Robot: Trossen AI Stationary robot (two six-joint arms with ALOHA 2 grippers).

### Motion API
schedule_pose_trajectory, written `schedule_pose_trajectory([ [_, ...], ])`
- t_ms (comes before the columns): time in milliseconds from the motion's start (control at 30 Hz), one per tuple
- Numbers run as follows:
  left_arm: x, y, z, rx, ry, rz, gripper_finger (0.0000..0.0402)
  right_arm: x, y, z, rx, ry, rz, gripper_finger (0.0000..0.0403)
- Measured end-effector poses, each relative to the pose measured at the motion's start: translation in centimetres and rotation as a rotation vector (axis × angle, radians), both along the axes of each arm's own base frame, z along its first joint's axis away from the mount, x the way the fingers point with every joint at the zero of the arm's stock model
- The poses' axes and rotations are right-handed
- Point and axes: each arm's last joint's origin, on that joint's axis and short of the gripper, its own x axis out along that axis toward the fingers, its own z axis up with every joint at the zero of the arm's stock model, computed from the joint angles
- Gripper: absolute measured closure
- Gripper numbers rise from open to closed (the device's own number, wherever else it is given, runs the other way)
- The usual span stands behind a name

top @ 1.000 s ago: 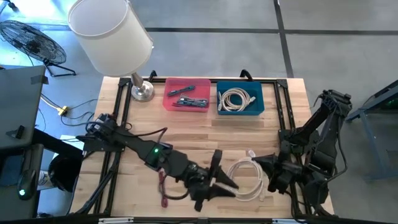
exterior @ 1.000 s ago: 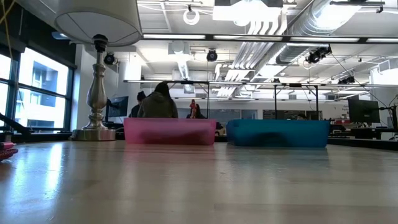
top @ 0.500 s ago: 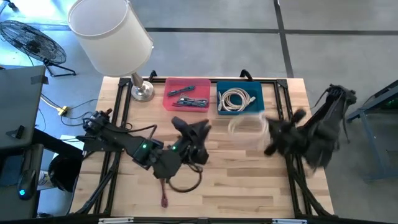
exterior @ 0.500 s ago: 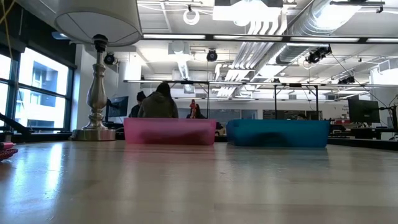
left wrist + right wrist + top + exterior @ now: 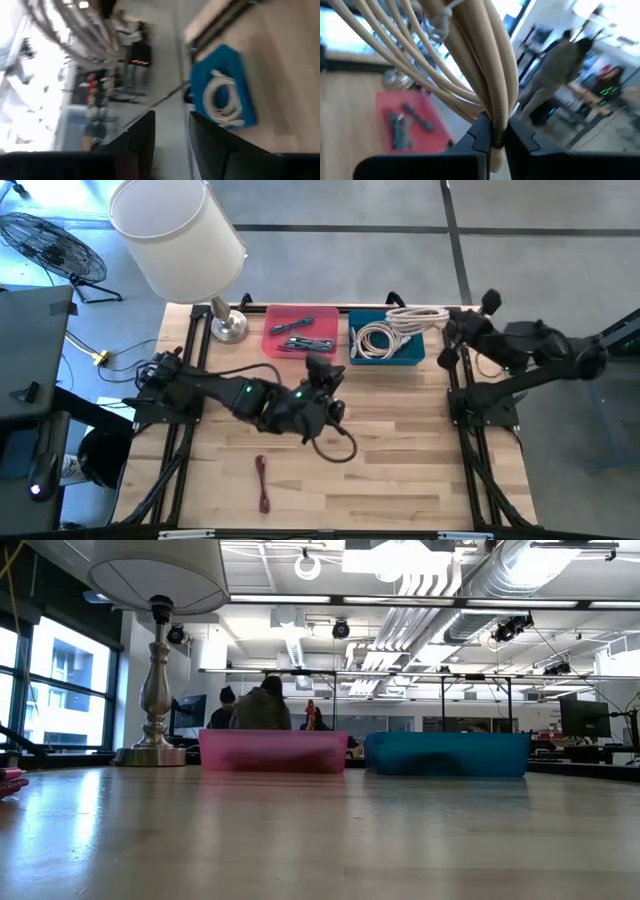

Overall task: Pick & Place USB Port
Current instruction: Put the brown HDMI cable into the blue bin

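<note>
A white cable coil (image 5: pixel 415 315) hangs in my right gripper (image 5: pixel 452 328), above the far right corner of the blue bin (image 5: pixel 388 361). A second white coil (image 5: pixel 376 340) lies inside that bin. My left gripper (image 5: pixel 322 373) hovers over the table's middle, just near of the pink bin (image 5: pixel 272 346), and its own thin black cable (image 5: pixel 338 446) trails from it in a loop over the wood. A short red cable (image 5: pixel 262 483) lies on the table toward the near edge. In the left wrist view the left gripper (image 5: pixel 172 136) shows a narrow gap between its fingers. My left gripper is part open and holds nothing. The cable's loop (image 5: pixel 345 452) trails below it toward the near edge. My right gripper (image 5: pixel 495 136) pinches the white coil's bundled strands at their tie (image 5: pixel 494 120) between its two fingers. The coil is lifted clear over the blue bin, and its loops (image 5: pixel 445 55) fan out beyond the fingertips.
A lamp (image 5: pixel 180 230) stands at the table's far left corner on its metal base (image 5: pixel 228 328). The pink bin holds dark cables (image 5: pixel 300 338). In the low view the pink bin (image 5: pixel 272 751) and blue bin (image 5: pixel 447 754) stand along the far edge, with people in the room behind.
My right gripper has risen from the near right part of the table and swung to the far edge, carrying the white coil clear of the table to above the blue bin. My left gripper has moved from the near edge toward the pink bin; the red cable stayed behind.
</note>
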Motion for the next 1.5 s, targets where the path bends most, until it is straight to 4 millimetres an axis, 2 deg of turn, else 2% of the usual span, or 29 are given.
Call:
schedule_pose_trajectory([
  [233,1.0,2.8,-1.4,-0.290,-0.052,-0.011,0.0287,3.7,-2.3,-2.6,0.120,0.189,-0.060,0.0380],
  [467,0.6,5.0,-2.6,-0.334,0.082,0.044,0.0287,7.5,-6.8,-5.5,0.275,0.352,-0.075,0.0380],
  [700,-2.3,6.1,-4.6,-0.399,0.315,0.239,0.0287,8.4,-12.4,-8.8,0.510,0.456,-0.104,0.0380],
  [867,-3.5,6.3,-5.4,-0.439,0.347,0.357,0.0287,8.4,-15.1,-11.2,0.686,0.522,-0.099,0.0380],
  [1167,-3.5,6.2,-7.2,-0.447,0.426,0.369,0.0287,9.6,-16.5,-14.0,0.770,0.628,-0.122,0.0380],
  [1500,-3.7,6.1,-9.6,-0.471,0.521,0.379,0.0286,9.2,-17.6,-15.8,0.868,0.706,-0.185,0.0378],
])
